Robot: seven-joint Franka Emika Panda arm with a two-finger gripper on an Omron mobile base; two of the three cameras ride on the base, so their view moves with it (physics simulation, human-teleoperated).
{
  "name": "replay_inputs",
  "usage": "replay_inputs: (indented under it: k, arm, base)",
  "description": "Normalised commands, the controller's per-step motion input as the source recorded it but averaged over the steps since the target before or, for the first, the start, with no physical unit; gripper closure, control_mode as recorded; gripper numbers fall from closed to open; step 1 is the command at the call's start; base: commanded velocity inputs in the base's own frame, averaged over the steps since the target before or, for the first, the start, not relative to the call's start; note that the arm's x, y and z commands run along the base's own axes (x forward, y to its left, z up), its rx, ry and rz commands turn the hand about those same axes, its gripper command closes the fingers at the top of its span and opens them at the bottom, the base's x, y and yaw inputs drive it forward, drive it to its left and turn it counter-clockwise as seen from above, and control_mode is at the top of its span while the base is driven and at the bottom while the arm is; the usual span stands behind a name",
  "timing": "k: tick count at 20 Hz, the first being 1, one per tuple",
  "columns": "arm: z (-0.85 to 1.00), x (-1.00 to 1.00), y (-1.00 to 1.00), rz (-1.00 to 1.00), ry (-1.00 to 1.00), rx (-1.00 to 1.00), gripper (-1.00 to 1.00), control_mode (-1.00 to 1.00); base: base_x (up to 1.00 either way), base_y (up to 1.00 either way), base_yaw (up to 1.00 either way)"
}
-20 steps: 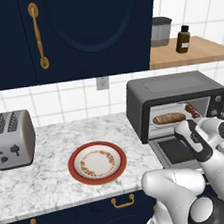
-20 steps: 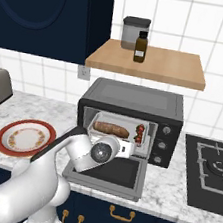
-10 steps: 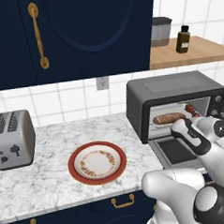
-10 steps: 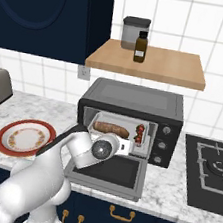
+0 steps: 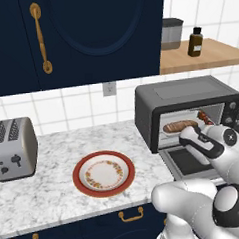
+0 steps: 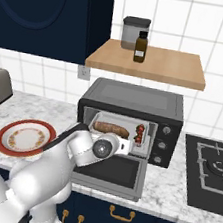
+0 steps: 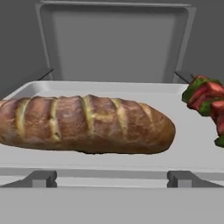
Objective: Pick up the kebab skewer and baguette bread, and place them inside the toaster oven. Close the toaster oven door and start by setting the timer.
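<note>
With baguette bread point(image 7: 85, 124) and kebab skewer point(image 7: 206, 101) on the tray, push the tray further in with the wide, empty claw point(image 5: 197, 140), then back clear and lift the toaster oven door point(image 6: 112, 172) at lower centre.

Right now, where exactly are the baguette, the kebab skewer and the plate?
baguette bread point(image 7: 87, 124): hand view, middle of the loaf's crust.
kebab skewer point(image 7: 206, 99): hand view, red chunks at the tray's right.
plate point(image 5: 84, 187): left base view, red rim on the counter.

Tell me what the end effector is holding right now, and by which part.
Nothing. The end effector is open in front of the toaster oven; the baguette bread and kebab skewer lie free on the tray inside.
</note>
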Motion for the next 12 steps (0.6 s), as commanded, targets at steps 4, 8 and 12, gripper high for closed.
replay_inputs:
  k: [4,8,12]
  arm:
    - [-0.02,0.16,0.02,0.0,0.0,0.0,-1.0,-1.0]
    - [0.0,0.18,0.06,0.0,0.0,0.0,-1.0,-1.0]
    - [0.0,0.26,0.06,0.0,0.0,0.0,-1.0,-1.0]
  base:
    - [0.0,0.0,0.0]
    - [0.0,0.0,0.0]
    - [0.0,0.0,0.0]
